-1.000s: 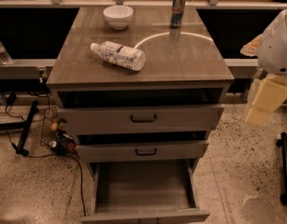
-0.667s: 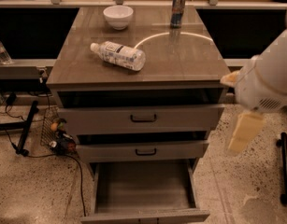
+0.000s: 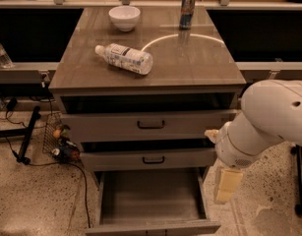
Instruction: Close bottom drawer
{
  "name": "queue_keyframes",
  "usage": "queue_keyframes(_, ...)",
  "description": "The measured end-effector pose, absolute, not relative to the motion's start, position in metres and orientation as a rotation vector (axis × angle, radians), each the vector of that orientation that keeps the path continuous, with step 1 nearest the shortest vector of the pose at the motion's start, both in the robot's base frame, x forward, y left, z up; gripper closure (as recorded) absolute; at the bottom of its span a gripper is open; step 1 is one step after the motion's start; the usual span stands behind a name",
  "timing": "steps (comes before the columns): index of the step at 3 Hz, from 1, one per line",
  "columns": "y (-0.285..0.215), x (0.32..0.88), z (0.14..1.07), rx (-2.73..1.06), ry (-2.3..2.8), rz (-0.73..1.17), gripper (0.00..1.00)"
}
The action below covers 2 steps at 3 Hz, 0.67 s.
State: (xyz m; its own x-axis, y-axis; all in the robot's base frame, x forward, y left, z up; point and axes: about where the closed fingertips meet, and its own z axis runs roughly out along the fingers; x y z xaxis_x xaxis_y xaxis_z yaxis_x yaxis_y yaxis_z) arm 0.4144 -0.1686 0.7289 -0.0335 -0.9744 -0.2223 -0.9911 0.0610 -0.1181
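The bottom drawer (image 3: 150, 200) of the grey-taupe cabinet is pulled far out. Its empty inside shows, and the top edge of its front (image 3: 151, 228) lies at the lower edge of the view; its pull is hidden. The top drawer (image 3: 150, 125) and middle drawer (image 3: 153, 159) stand slightly out, each with a black pull. My white arm (image 3: 268, 124) comes in from the right. My gripper (image 3: 226, 186) hangs down beside the open drawer's right side, just outside it and below the middle drawer's right end.
On the cabinet top (image 3: 199, 63) lie a plastic bottle (image 3: 125, 58) on its side, a white bowl (image 3: 124, 17) and a can (image 3: 187, 4). A wire basket (image 3: 59, 139), cables and a black pole (image 3: 27, 134) are on the floor at left. A black stand (image 3: 300, 181) is at right.
My arm has swung left and down from the right edge toward the cabinet's right side. The gripper is now lower, next to the open bottom drawer. The drawers have not moved.
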Motion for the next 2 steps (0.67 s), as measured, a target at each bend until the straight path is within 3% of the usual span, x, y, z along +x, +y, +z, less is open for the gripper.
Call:
queue_keyframes(1,-0.167,0.414,0.722,-1.998,2.096,0.105,0.00)
queue_keyframes(2,-0.155,0.411,0.653,-2.006,2.096,0.156,0.00)
